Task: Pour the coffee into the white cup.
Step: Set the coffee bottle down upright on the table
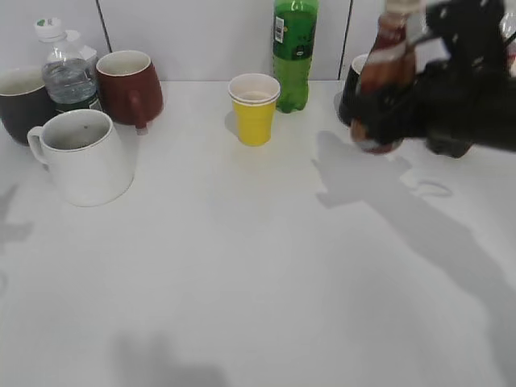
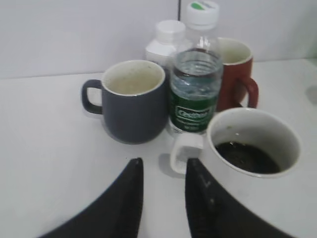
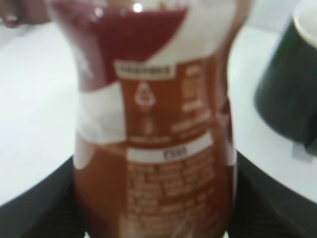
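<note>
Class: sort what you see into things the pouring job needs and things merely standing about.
Needed: coffee bottle, right gripper holding it, white cup.

Standing about: yellow paper cup, green bottle, red mug, grey mug, water bottle.

Right arm (image 1: 451,105), upper right of exterior frame: bulky matte-black housing, motion-blurred. Left gripper (image 2: 163,198), bottom of left wrist frame: two curved glossy black jaws.

The coffee (image 3: 153,144) is filling the right wrist view, standing upright and blurred, with the dark fingers (image 3: 34,213) of the right tool pressing against both its sides. A dark mug (image 3: 290,89) is sitting on the white surface (image 3: 34,109) beside it.
</note>
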{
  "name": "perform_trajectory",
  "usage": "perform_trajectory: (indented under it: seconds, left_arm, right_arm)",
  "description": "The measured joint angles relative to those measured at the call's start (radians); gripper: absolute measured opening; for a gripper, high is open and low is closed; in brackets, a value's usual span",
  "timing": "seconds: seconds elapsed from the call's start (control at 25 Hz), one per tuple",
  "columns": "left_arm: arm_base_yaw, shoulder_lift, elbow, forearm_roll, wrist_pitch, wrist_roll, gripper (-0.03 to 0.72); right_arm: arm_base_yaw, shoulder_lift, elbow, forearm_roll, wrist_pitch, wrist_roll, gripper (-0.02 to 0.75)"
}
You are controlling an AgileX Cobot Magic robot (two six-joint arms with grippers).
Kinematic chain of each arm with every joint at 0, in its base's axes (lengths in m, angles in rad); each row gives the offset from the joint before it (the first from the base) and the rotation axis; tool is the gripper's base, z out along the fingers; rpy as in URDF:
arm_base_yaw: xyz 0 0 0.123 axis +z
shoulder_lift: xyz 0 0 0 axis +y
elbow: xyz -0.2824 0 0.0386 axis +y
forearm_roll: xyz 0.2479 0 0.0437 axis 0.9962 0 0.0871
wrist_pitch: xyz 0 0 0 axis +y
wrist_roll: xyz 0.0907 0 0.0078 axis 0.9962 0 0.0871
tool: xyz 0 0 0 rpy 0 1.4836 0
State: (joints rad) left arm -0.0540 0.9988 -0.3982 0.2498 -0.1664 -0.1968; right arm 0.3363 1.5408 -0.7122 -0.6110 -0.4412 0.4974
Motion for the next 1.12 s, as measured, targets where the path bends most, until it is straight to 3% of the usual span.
perform_trajectory:
  seconds: [0.2,0.36,0.6,0.88,1.0,1.12]
  left_arm:
    - [-0.083,-0.009,0.0,0.0,0.022,-0.001,0.232]
    - [-0.126,-0.069,0.0,0.0,0.028,-0.002,0.232]
    - [-0.138,-0.238,0.0,0.0,0.097,-0.002,0.233]
    - [-0.138,-0.287,0.0,-0.013,0.166,-0.002,0.234]
    - [-0.138,-0.291,-0.028,-0.092,0.314,-0.002,0.236]
    - [-0.148,-0.292,-0.065,-0.117,0.468,-0.002,0.235]
  right_arm:
    - [0.0,0.133,0.025,0.034,-0.107,-0.071,0.532]
    - [0.0,0.229,0.025,0.179,-0.182,-0.16,0.532]
    - [0.0,0.32,0.026,0.351,-0.311,-0.345,0.532]
    - [0.0,0.392,0.026,0.371,-0.411,-0.398,0.532]
    - [0.0,0.394,0.026,0.37,-0.414,-0.4,0.538]
    - [0.0,0.394,0.026,0.37,-0.414,-0.399,0.599]
